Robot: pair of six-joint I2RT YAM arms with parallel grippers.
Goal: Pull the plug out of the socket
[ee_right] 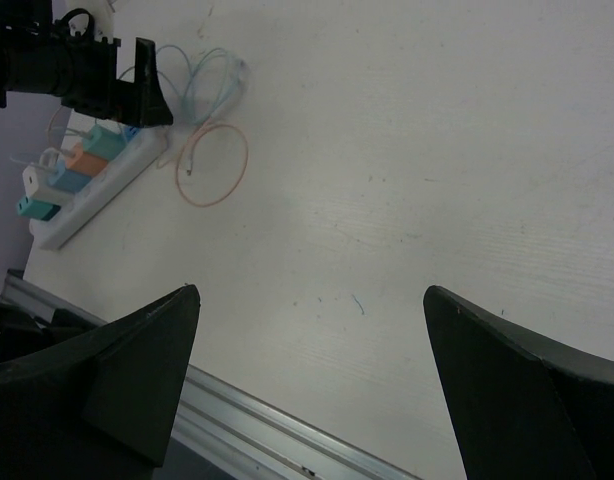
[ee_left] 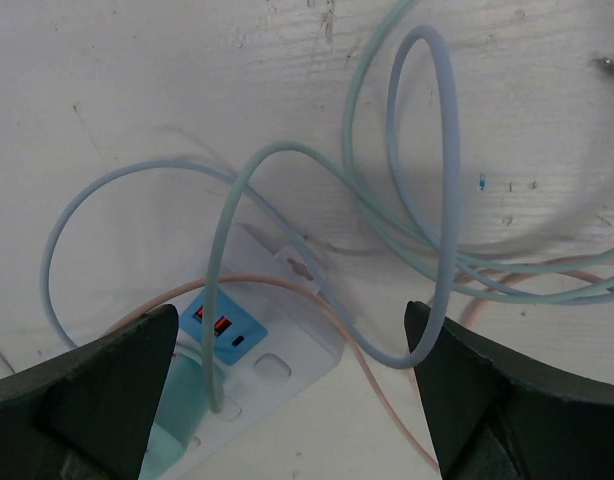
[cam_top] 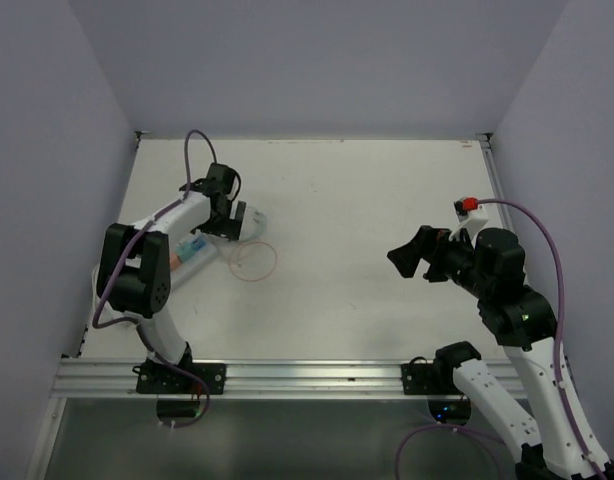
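The socket, a long white power strip, lies at the left of the table with several coloured plugs in it. In the left wrist view its end shows a blue USB face, a teal plug beside it and a thin teal cable running down into the strip. My left gripper is open and empty just above that end, with the looped cables between its fingers. My right gripper is open and empty in the air at the right, far from the strip.
Blue and teal cable loops lie on the table beyond the strip's end. A pink cable ring lies to its right, also in the right wrist view. An aluminium rail runs along the near edge. Walls stand left, right and behind.
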